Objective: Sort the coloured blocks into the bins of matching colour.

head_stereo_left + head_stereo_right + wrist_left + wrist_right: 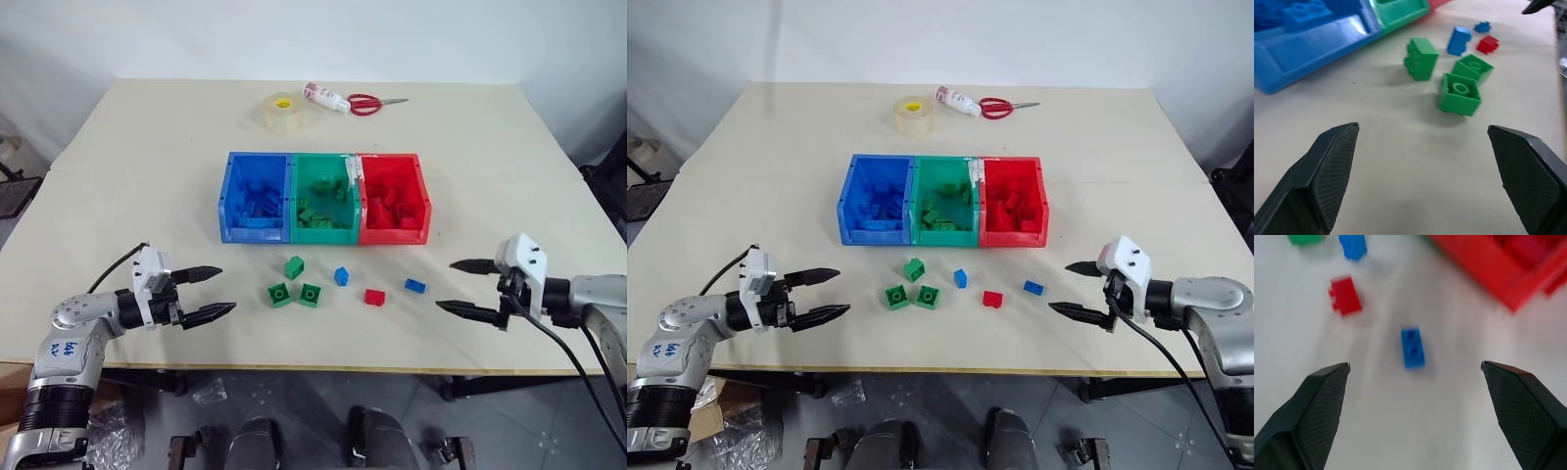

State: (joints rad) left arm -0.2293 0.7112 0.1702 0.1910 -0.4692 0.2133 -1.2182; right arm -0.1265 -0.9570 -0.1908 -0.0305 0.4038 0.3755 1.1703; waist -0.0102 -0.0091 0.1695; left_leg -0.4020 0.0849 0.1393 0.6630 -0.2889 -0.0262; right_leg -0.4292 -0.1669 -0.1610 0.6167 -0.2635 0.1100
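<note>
Broadly, a wide beige rectangular table is carrying everything. Sitting near its middle is a row of three joined open-top plastic bins: the blue bin on the robot's left, the green bin in the centre and the red bin on the right, each already holding bricks of its own colour.

Reaching in over the near edge from the left, the left gripper is hovering with its two black fingers spread wide and nothing between them, pointing toward the loose bricks. Opposite, the right gripper is hanging just as wide open and empty, aiming inward from the right side.

Lying on the far side of the table are a clear roll of tape, a pair of red-handled scissors and a small white tube with red print beside them.

Resting on the bare table between the bins and the near edge are six small studded plastic bricks. Three green bricks are clustering closest to the left gripper, one nearer the bins and two side by side nearer the edge. To their right a blue brick is lying, then a red brick, and a second, flatter blue brick is lying nearest the right gripper.
</note>
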